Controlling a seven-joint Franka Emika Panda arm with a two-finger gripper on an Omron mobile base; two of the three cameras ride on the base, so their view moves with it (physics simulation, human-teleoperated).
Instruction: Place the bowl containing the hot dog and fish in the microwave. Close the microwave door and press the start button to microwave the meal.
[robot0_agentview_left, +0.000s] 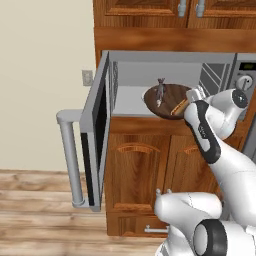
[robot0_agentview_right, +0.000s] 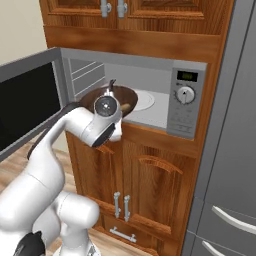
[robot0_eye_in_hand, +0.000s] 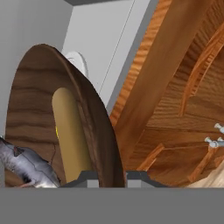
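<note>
The gripper (robot0_eye_in_hand: 111, 176) pinched the near rim of the bowl (robot0_eye_in_hand: 30, 105), one fingertip (robot0_eye_in_hand: 87, 177) inside, the other outside. Just beyond the fingertips lay the hot dog (robot0_eye_in_hand: 70, 131) and, beside it, the fish (robot0_eye_in_hand: 26, 164). Farther on, the bowl hung at the mouth of the microwave (robot0_agentview_left: 150, 67), its microwave door (robot0_agentview_left: 95, 130) swung wide

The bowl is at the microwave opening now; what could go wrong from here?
1. The bowl looks tilted in the gripper, which pinches only its rim. The fish and the hot dog could slide out.
2. The bowl hangs partly over the front edge of the microwave, so a release here may drop it.
3. The microwave door is wide open; the arm must clear it.
</note>
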